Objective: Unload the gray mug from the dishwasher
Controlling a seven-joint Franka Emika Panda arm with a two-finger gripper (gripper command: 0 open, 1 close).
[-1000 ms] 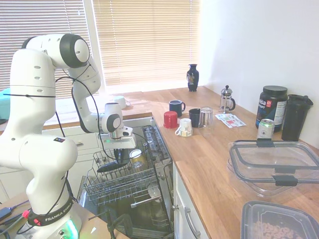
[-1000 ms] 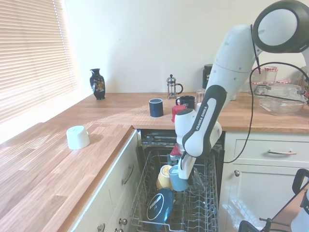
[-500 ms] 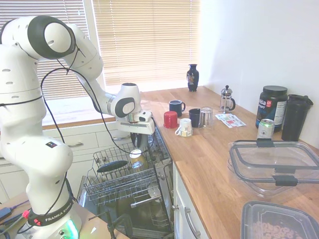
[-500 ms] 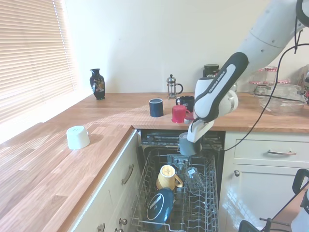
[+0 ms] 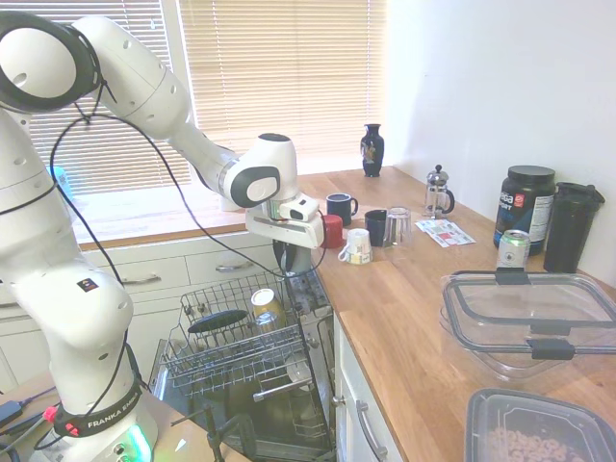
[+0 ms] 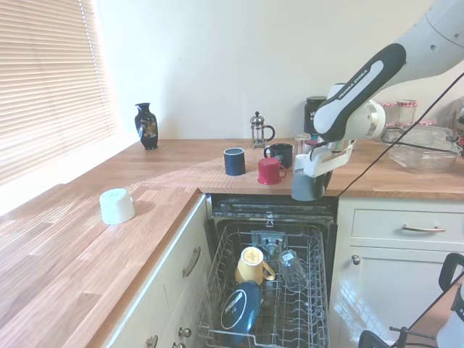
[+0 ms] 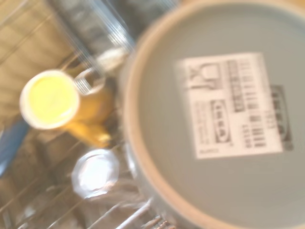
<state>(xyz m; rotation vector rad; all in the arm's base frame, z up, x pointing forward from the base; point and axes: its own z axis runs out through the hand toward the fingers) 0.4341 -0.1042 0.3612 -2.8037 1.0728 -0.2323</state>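
Our gripper [image 6: 316, 168] is clamped on the gray mug [image 6: 305, 185], which hangs upside down beneath it, clear of the rack and level with the edge of the wooden counter [image 6: 181, 163]. In the wrist view we see the mug's base [image 7: 219, 109] close up, filling most of the frame, with a white label printed on it. The mug sits above the back end of the open dishwasher [image 6: 270, 290], whose wire rack [image 5: 231, 337] is pulled out below.

In that rack we see a yellow mug [image 6: 251, 264] standing upside down, a clear glass [image 6: 291, 267] just beside it, and a dark blue dish [image 6: 239, 308] nearer the front. On the counter behind the gripper stand a red mug [image 6: 268, 170], a navy mug [image 6: 234, 161] and a black mug [image 6: 280, 153], with a French press [image 6: 259, 130] further back. A dark vase [image 6: 146, 125] stands by the window, and a white cup [image 6: 117, 206] lies upturned well apart from the others.
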